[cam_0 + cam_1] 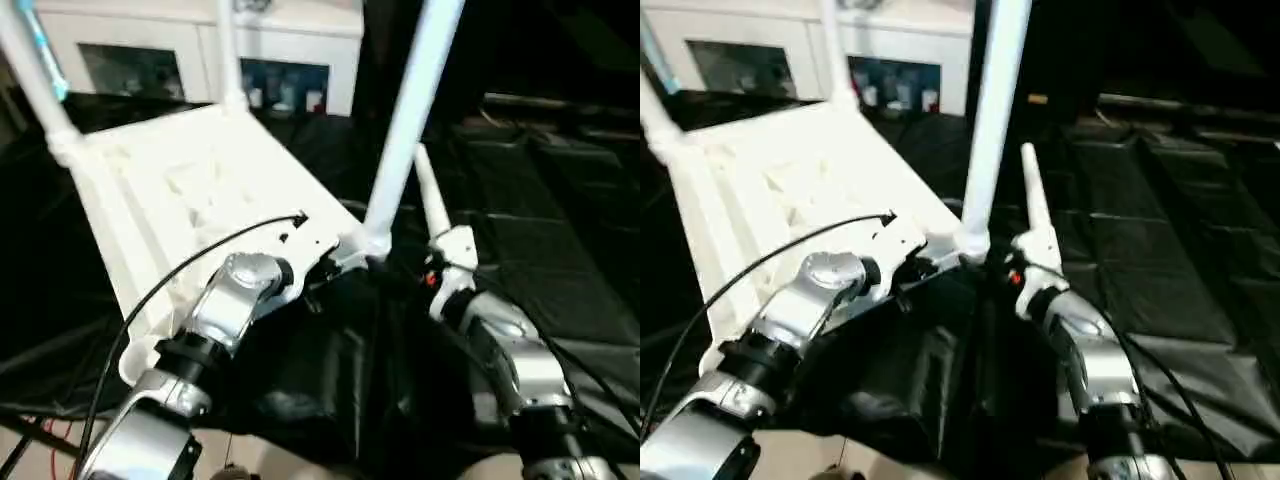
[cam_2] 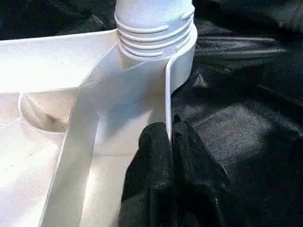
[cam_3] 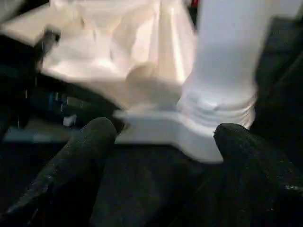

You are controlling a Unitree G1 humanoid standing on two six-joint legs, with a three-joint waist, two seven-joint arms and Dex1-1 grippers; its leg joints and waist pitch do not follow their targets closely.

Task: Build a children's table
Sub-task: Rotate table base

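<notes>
Two grippers: you see both near one corner socket [image 2: 156,52].
Left gripper [image 2: 169,142]: pinches table rim [image 2: 166,94], visible at wrist.
Right gripper [image 3: 161,142]: fingers spread, empty.

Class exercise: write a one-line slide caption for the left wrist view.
Left gripper pinches the upturned table's rim beside a corner socket holding a threaded leg.

Counts:
- 1 white table top [image 1: 190,190], upside down and tilted, ribbed side showing.
- 3 legs standing in its corner sockets: near leg [image 1: 410,120], far leg [image 1: 228,50], left leg [image 1: 30,70] (this one has a blue strip behind it).
- 1 more white tube [image 1: 432,205] beside the near leg; can't tell what it's attached to.
- 2 grippers: left gripper [image 2: 170,137], right gripper [image 3: 161,137].
- 1 white cabinet [image 1: 200,40] behind.
</notes>
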